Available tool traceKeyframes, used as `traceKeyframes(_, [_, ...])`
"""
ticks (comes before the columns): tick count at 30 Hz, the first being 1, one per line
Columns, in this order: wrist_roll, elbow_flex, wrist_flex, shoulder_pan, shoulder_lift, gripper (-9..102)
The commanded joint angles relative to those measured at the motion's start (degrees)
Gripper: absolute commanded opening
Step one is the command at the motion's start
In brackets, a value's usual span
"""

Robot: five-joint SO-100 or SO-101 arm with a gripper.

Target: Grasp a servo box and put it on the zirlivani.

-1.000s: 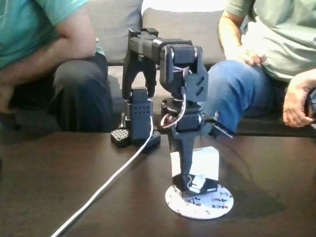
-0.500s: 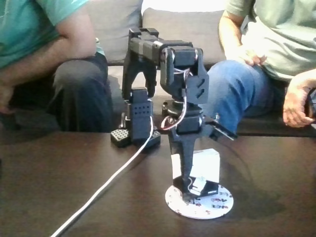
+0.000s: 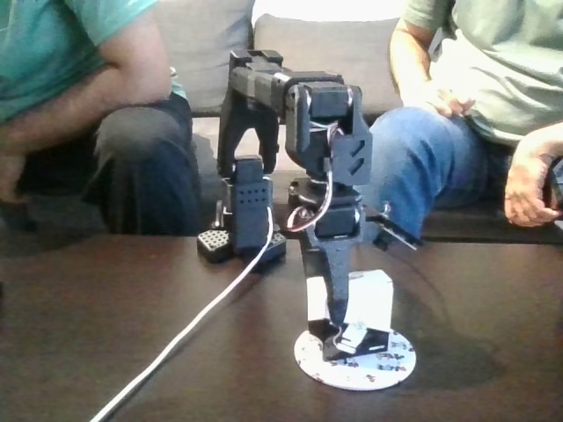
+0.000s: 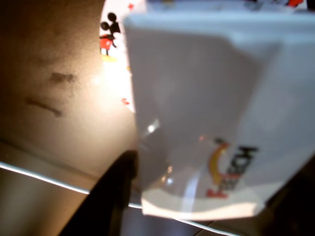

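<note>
In the fixed view the servo box [image 3: 369,297], white above and black below, stands slightly tilted with its bottom on or just above the zirlivani [image 3: 387,365], a flat white speckled disc near the table's front edge. My gripper [image 3: 352,345] reaches straight down and is opening around the servo box; one dark finger [image 3: 332,299] runs down the box's left face and the other is hidden behind it. In the wrist view the white box top [image 4: 206,113] with its logo sits very close, a dark finger [image 4: 110,201] at lower left, and the zirlivani's edge [image 4: 112,44] shows cartoon prints.
The arm's base [image 3: 242,220] is clamped at the far edge of the dark table [image 3: 106,308]. A white cable [image 3: 193,325] runs from it toward the front left. Two people sit on a sofa behind, one's knee [image 3: 422,158] close to the arm.
The gripper has lowered the servo box a little, bringing its bottom down to the disc. The arm's upper links have barely shifted.
</note>
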Motion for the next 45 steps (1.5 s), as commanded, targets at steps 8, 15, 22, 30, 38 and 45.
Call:
traceKeyframes(8, [0.0,-1.0,2.4,-1.3,1.4,33])
traceKeyframes(15, [0.1,-2.0,4.7,-1.8,3.6,33])
traceKeyframes(22, [-0.6,-5.9,9.5,-1.9,9.5,33])
traceKeyframes(30, [-1.6,-12.6,15.9,-1.4,10.3,33])
traceKeyframes(38, [-3.3,-15.3,20.7,0.6,18.5,32])
traceKeyframes(45, [-4.3,1.8,20.5,6.8,33.7,6])
